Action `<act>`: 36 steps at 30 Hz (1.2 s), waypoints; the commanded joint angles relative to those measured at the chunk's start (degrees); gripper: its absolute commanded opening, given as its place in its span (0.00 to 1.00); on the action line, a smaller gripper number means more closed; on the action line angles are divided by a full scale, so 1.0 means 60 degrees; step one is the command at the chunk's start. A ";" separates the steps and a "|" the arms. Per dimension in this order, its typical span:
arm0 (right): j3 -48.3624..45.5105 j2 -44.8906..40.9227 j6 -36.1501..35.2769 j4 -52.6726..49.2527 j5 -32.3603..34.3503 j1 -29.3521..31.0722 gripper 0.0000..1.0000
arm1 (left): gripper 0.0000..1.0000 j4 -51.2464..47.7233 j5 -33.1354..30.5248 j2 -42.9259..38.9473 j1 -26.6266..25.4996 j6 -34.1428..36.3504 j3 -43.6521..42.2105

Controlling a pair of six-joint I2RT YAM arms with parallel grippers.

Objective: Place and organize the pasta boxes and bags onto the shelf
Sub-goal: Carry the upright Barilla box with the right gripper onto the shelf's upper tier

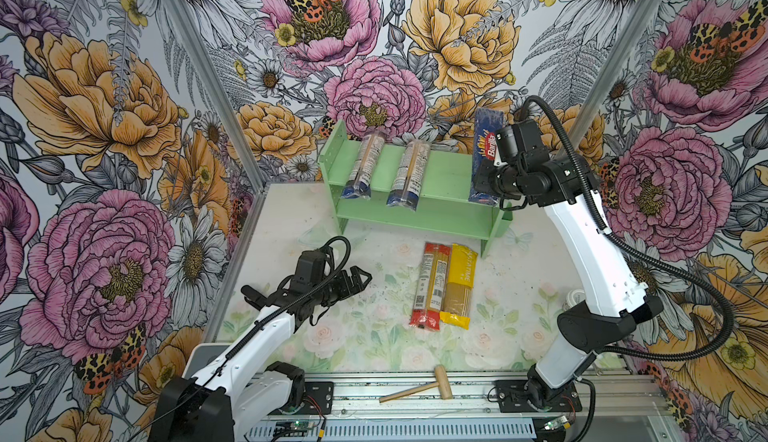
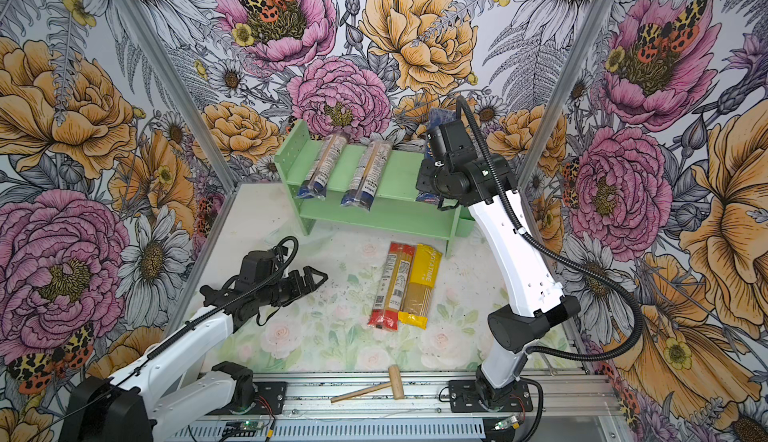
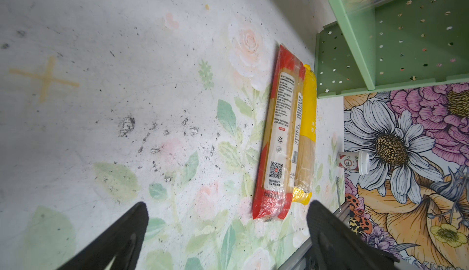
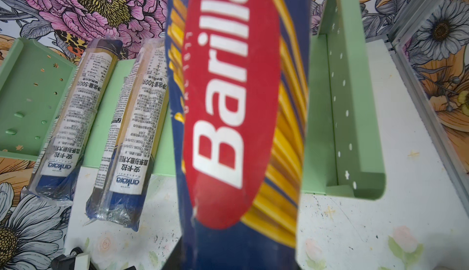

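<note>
We judge the Barilla box [image 1: 488, 145] stiff, light; right gripper [image 1: 484, 180] clamps its lower end at the shelf's [image 1: 449, 166] right edge; left gripper [image 1: 360, 277] gapes empty.

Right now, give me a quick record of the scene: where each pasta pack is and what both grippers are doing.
Shelf top tier: two blue-ended bags
Table: red-ended bag beside yellow bag
Right gripper: shut on Barilla box at shelf's right end
Left gripper: open, empty, above table
Front rail: wooden mallet
</note>
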 commanded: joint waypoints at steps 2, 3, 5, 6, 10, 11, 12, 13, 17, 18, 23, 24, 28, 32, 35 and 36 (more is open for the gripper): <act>0.0786 -0.0048 0.0164 0.1354 0.0900 -0.0070 0.00 | 0.99 -0.0026 0.0186 -0.0137 0.0092 0.0145 0.0243; 0.0853 0.0000 0.0209 0.1347 0.0959 -0.0077 0.00 | 0.99 -0.0026 0.0192 -0.0158 0.0093 0.0127 0.0241; 0.0941 0.0104 0.0274 0.1347 0.1055 -0.0089 0.00 | 0.99 -0.0020 0.0187 -0.0167 0.0092 0.0121 0.0227; 0.0988 0.0162 0.0279 0.1347 0.1053 -0.0083 0.00 | 0.99 -0.0023 0.0180 -0.0199 0.0092 0.0094 0.0220; 0.1018 0.0384 0.0317 0.1347 0.1049 -0.0110 0.00 | 0.99 -0.0058 0.0160 -0.0356 0.0097 0.0086 0.0168; 0.1007 0.0441 0.0323 0.1347 0.1042 -0.0110 0.00 | 0.99 -0.0089 0.0151 -0.0377 0.0093 0.0082 0.0168; 0.1019 0.0489 0.0330 0.1347 0.1038 -0.0134 0.00 | 0.99 -0.0140 0.0121 -0.0421 0.0093 0.0097 0.0168; 0.1030 0.0527 0.0352 0.1358 0.1020 -0.0143 0.00 | 0.99 -0.0206 0.0089 -0.0452 0.0093 0.0111 0.0179; 0.1072 0.0696 0.0457 0.1347 0.1008 -0.0169 0.00 | 0.99 -0.0302 0.0059 -0.0478 0.0092 0.0145 0.0196; 0.1068 0.0731 0.0474 0.1336 0.1008 -0.0174 0.00 | 0.99 -0.0310 0.0068 -0.0463 0.0092 0.0155 0.0210; 0.1057 0.0907 0.0491 0.1329 0.0987 -0.0183 0.00 | 0.99 -0.0329 0.0070 -0.0372 0.0092 0.0151 0.0258; 0.1053 0.0930 0.0490 0.1304 0.0953 -0.0189 0.00 | 0.99 -0.0334 0.0058 -0.0373 0.0092 0.0159 0.0256; 0.1040 0.1046 0.0554 0.1234 0.0832 -0.0182 0.00 | 0.99 -0.0334 0.0055 -0.0430 0.0092 0.0141 0.0241; 0.1052 0.1176 0.0636 0.1093 0.0797 -0.0189 0.00 | 0.99 -0.0367 0.0062 -0.0445 0.0092 0.0145 0.0227; 0.1060 0.1274 0.0669 0.0990 0.0730 -0.0189 0.00 | 0.99 -0.0381 0.0051 -0.0474 0.0092 0.0134 0.0219; 0.1087 0.1296 0.0689 0.0954 0.0729 -0.0196 0.00 | 0.99 -0.0406 0.0049 -0.0474 0.0093 0.0130 0.0214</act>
